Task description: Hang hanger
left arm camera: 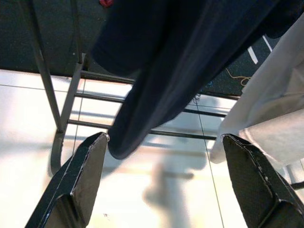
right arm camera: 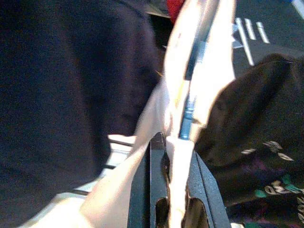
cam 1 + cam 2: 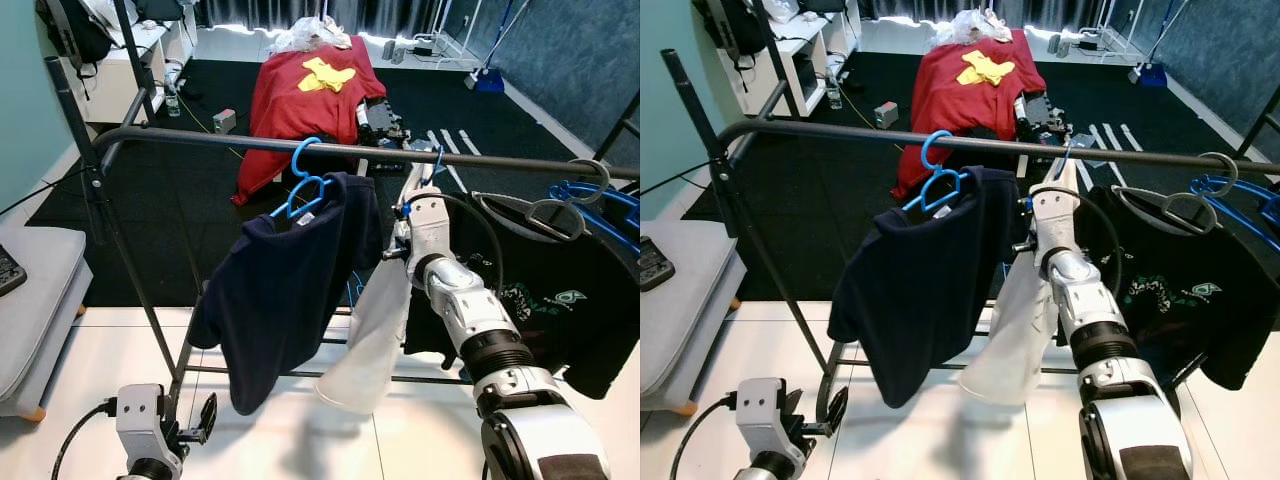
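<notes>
A dark metal clothes rack (image 3: 150,138) stands across the view on a white tiled floor (image 3: 100,370), its top rail running from left to right. Behind it lies a black carpet (image 3: 200,190) with a red cloth (image 3: 300,100) draped over something, a yellow piece (image 3: 328,73) on top.

Three garments hang at the rail. The navy shirt (image 3: 285,290) hangs on a blue hanger (image 3: 305,180) whose hook is over the rail. To the right, a black printed shirt (image 3: 560,300) hangs on a grey hanger (image 3: 545,212), with more blue hangers (image 3: 600,200) just beside it; their number cannot be told.

Between the two dark shirts hangs a white garment (image 3: 375,330) on a thin blue hanger (image 2: 187,114); its hook (image 3: 436,160) is up at the rail, though whether it rests on it cannot be told. The right gripper (image 2: 173,156) is raised just under the rail, its fingers clenched on the white garment and the blue hanger inside it.

The left gripper (image 1: 164,166) is held well above the floor in front of the rack, fingers spread wide with nothing between them, to the left of the hem of the navy shirt.
</notes>
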### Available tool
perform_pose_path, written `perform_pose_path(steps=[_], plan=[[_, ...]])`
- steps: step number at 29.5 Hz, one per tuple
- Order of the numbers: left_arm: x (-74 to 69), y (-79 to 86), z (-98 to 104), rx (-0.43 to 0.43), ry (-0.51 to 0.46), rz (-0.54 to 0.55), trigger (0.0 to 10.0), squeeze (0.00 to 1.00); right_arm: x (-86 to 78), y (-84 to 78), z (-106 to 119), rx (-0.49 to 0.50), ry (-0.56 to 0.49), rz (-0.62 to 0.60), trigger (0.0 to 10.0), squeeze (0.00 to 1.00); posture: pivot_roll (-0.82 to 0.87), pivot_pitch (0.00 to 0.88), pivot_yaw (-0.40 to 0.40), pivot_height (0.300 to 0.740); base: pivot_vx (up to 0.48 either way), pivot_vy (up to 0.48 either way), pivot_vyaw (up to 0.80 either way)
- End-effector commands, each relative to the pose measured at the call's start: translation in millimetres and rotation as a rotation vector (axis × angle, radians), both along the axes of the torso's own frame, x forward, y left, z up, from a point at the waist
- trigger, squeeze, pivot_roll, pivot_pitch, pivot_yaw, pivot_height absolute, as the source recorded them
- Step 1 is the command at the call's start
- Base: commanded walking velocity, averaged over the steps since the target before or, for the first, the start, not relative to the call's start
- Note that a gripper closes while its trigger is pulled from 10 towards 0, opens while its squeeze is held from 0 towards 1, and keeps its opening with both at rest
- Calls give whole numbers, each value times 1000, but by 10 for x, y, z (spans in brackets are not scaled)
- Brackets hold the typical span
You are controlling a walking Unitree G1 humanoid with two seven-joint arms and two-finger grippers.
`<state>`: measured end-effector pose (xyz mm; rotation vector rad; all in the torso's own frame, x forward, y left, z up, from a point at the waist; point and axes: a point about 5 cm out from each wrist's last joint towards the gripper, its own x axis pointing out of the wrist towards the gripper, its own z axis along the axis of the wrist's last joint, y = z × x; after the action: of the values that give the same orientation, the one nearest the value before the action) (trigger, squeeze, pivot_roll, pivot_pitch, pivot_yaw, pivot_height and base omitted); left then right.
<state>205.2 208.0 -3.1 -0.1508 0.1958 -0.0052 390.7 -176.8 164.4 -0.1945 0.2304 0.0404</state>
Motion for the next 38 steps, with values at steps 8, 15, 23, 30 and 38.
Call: perform_pose_path(steps=[8, 15, 23, 30, 38], plan=[[-38, -17, -20, -3, 15, -7, 10000, 0, -2, -33, 146, -44, -74, 2, 0, 0, -91, 98, -68, 740, 0, 0, 0], [-39, -6, -18, 0, 21, -14, 10000, 0, -80, 234, 232, -44, -171, 90, 0, 0, -102, 94, -51, 740, 0, 0, 0], [-41, -4, -31, -2, 40, -15, 10000, 0, -194, 344, 162, -47, -173, 119, 0, 0, -100, 93, -50, 740, 0, 0, 0], [-39, -10, -35, -6, 46, -42, 10000, 0, -259, 278, 66, -67, -141, 92, 0, 0, -97, 82, -33, 740, 0, 0, 0], [-58, -29, -37, -9, 41, -70, 10000, 0, -321, -1, -86, -113, -111, 6, 0, 0, -93, 76, -42, 740, 0, 0, 0]])
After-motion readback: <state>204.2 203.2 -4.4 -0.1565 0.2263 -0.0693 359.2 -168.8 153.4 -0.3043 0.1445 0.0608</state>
